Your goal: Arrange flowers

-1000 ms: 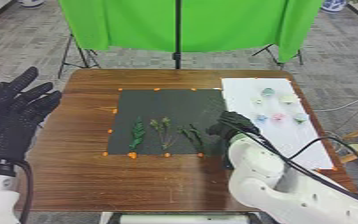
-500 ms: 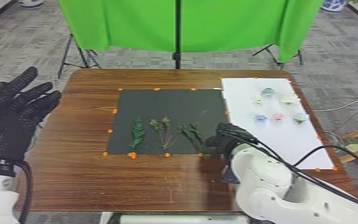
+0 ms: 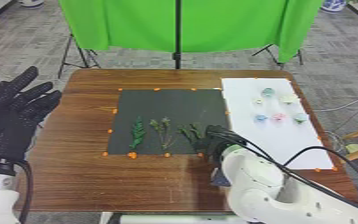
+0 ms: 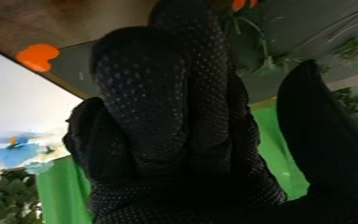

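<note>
Charcoal-coloured matting (image 3: 171,102) on the counter (image 3: 140,185) carries three green sprigs: a left sprig (image 3: 137,134), a middle sprig (image 3: 164,134) and a right sprig (image 3: 192,134). The blossoms, among them a blue blossom (image 3: 261,118) and a pink blossom (image 3: 278,117), lie apart on the white sheet (image 3: 286,145) to the right. Your right hand (image 3: 218,142) is at the near right corner of the matting, just beside the right sprig; its fingers (image 4: 140,95) are only partly open, nothing held. Your left hand (image 3: 7,122) is at the far left, fingers spread, with nothing in it.

Risk, in my judgement: a low sweep left could drag the right sprig into the middle one, their stems being slender and close. Contact cannot be confirmed. Closing off-centre could pinch the matting instead of a stem. Your black cable (image 3: 316,148), looping near the sheet, could brush the blossoms if the arm swings far.
</note>
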Controlling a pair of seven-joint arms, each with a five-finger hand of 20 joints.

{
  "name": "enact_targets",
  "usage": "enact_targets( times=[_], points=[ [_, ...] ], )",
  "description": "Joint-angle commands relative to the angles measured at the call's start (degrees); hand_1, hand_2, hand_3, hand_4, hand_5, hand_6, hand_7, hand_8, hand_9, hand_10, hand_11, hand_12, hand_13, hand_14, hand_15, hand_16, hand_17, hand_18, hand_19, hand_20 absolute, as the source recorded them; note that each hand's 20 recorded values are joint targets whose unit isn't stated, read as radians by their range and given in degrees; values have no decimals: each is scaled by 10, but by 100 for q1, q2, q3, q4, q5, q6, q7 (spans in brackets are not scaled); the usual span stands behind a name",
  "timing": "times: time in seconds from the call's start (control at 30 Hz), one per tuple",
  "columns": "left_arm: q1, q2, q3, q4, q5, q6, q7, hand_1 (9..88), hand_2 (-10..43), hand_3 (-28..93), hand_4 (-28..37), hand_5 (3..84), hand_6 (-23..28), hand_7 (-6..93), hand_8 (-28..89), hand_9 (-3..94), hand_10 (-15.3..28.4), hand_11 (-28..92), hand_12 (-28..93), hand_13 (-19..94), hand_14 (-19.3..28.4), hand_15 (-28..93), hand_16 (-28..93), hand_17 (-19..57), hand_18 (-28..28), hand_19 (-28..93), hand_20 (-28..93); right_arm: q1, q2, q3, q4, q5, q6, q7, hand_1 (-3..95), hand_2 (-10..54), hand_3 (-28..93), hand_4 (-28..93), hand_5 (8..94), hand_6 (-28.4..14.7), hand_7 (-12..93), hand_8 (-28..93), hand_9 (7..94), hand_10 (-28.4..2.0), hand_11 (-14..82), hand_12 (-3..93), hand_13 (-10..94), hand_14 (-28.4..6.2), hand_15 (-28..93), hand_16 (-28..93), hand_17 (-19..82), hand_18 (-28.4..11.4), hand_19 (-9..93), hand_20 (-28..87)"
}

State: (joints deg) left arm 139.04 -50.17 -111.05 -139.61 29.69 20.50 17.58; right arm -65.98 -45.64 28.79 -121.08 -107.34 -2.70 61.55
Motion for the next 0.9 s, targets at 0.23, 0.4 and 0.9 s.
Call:
enact_targets(
  times=[0.23,0.4,0.9],
  points=[
    [-32,-34,68,33,28,49,-110,200,87,767,-283,335,86,143,-97,307,197,251,105,231,264,454,-80,-81,251,602,52,375,407,-254,153,-1379,1402,129,241,77,733,-200,803,-47,157,-101,937,-126,313,176,910,-82,563,175,564,-223,932,393],
    [-121,-27,109,53,55,21,-176,200,87,768,-283,335,86,143,-97,306,196,252,106,231,263,453,-81,-81,251,602,52,432,633,252,417,-997,1191,221,264,43,743,-201,711,-55,144,-105,889,-145,281,171,876,-88,522,168,536,-215,932,281],
    [-255,26,223,103,47,-38,-180,200,87,768,-283,334,85,145,-99,306,196,251,105,230,264,452,-81,-81,250,603,51,575,959,515,1426,-178,538,529,311,-35,744,-212,443,-48,99,-105,836,-168,239,151,867,-88,496,158,532,-209,932,201]
  ],
)
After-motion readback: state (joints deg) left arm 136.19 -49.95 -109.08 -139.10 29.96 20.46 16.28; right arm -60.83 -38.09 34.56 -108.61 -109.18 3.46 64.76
